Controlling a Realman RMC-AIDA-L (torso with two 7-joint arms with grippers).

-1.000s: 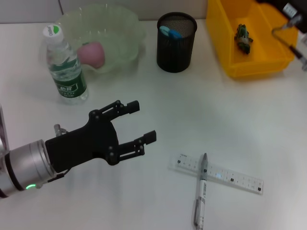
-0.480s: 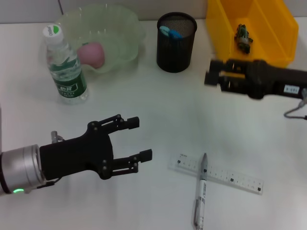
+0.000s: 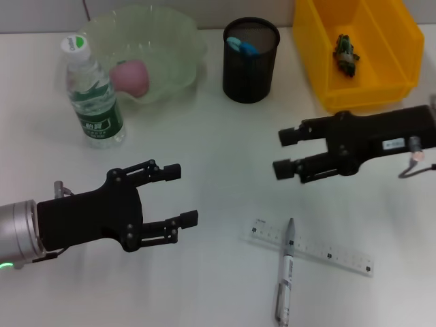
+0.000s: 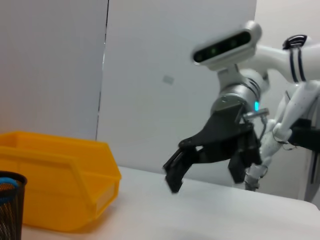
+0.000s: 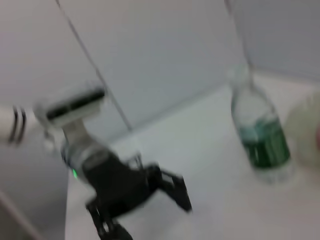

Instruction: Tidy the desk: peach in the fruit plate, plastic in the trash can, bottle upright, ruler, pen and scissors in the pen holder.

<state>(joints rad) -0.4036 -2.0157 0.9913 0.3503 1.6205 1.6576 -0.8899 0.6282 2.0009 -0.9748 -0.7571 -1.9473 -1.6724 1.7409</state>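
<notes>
The clear ruler lies flat at the near right of the table, and the pen lies across it. My right gripper hangs open above the table, just beyond them, and it also shows in the left wrist view. My left gripper is open and empty at the near left. The bottle stands upright beside the green fruit plate, which holds the peach. A blue handle sticks out of the black mesh pen holder. Crumpled plastic lies in the yellow trash can.
The yellow trash can and the pen holder stand along the far edge, with the plate and bottle at the far left. Bare white tabletop separates the two grippers.
My right arm has swung down from above the trash can to the table's middle right, just beyond the ruler and pen. My left gripper has drawn back toward the near left, still open.
</notes>
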